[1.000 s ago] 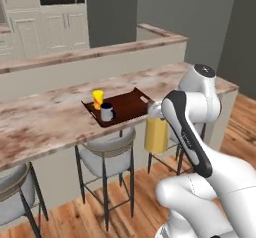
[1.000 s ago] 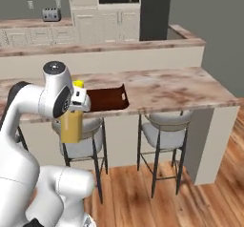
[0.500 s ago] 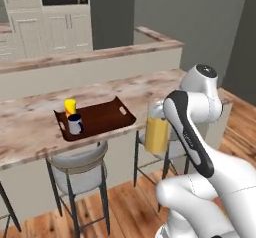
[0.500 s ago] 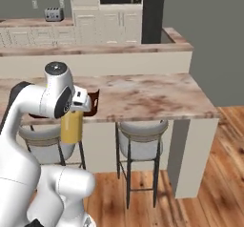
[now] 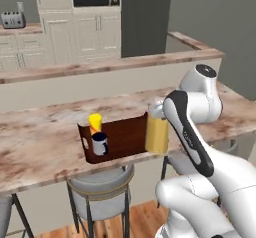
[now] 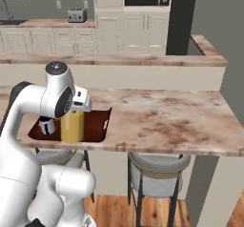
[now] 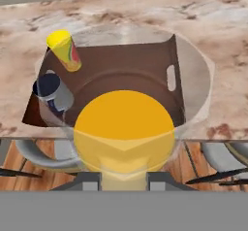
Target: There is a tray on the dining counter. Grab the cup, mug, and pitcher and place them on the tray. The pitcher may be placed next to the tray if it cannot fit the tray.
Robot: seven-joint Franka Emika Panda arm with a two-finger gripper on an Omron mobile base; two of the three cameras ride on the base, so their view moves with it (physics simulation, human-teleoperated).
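Your hand (image 7: 124,179) is clamped on the pitcher (image 5: 157,133), held above the tray (image 5: 127,137). Cup (image 5: 95,122) and mug (image 5: 99,143) stand on the tray's 9 o'clock end.

tray (image 5: 125,138) on dining counter (image 5: 45,142), near its front edge | cup (image 5: 95,122) and mug (image 5: 99,143) on tray's left end, cup behind mug | pitcher (image 5: 157,131) held above tray's right end | stools (image 5: 100,194) below counter
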